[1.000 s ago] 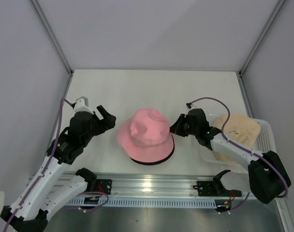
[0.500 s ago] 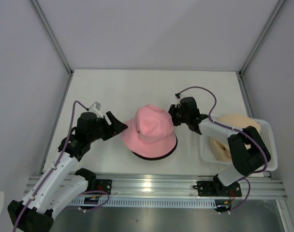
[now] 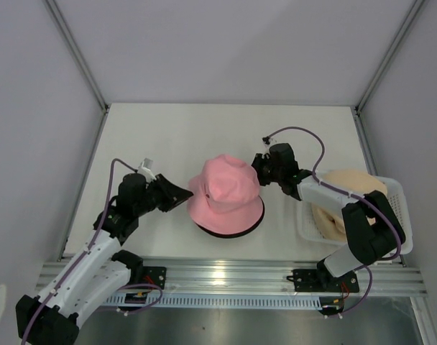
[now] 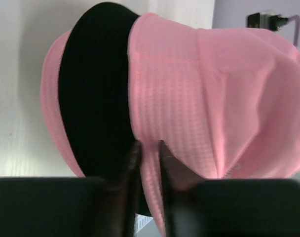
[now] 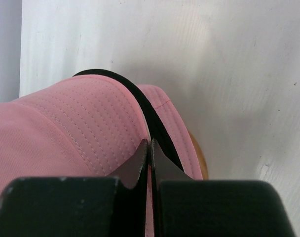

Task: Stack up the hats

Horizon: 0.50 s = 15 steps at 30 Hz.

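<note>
Overhead view, room: pale grey walls (image 3: 226, 43) close in the back and both sides, with slanting metal corner posts (image 3: 78, 54).
Overhead view, surface: a white table (image 3: 204, 136) with a silver rail (image 3: 226, 277) along its near edge.
Overhead view, hats: a pink fabric bucket hat (image 3: 226, 195) sits mid-table over a black fabric bucket hat (image 3: 229, 233), which shows only as a dark rim below it.
Overhead view, right side: a beige fabric bucket hat (image 3: 355, 188) lies in a white perforated plastic basket (image 3: 398, 215).
Overhead view, arms: the left gripper (image 3: 182, 193) meets the pink brim's left edge. The right gripper (image 3: 259, 169) meets its upper right edge.
Left wrist view: the two dark fingers are clamped on a fold of pink brim, with the black hat's underside beside it and white table behind.
Right wrist view: the fingers are pressed tight together, pinching the pink brim where the black edge curves past.
Right wrist view, surface: a tan hat's brim edge (image 5: 201, 163) peeks from under the brims, on white, faintly scuffed table.
</note>
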Each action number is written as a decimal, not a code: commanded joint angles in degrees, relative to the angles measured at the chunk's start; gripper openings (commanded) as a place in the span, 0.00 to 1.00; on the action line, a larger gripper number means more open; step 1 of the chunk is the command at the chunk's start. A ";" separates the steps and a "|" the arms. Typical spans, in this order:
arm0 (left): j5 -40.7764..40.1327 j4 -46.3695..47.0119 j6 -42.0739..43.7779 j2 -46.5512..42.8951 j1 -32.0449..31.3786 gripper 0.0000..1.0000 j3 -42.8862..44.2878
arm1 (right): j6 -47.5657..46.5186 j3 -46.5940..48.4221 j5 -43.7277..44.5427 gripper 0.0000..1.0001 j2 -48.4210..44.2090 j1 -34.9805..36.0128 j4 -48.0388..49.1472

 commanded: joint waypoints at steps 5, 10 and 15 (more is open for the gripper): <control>-17.66 -10.18 -1.00 -0.14 -2.11 0.01 -1.42 | -1.61 0.27 3.15 0.00 -2.09 0.98 0.50; -21.32 -14.52 3.31 1.17 -2.54 0.01 -2.92 | -2.49 -0.60 3.94 0.00 -2.44 1.59 -0.12; -23.68 -11.53 4.63 8.54 -7.36 0.01 -3.98 | -2.22 -2.62 3.86 0.00 -2.53 1.94 0.23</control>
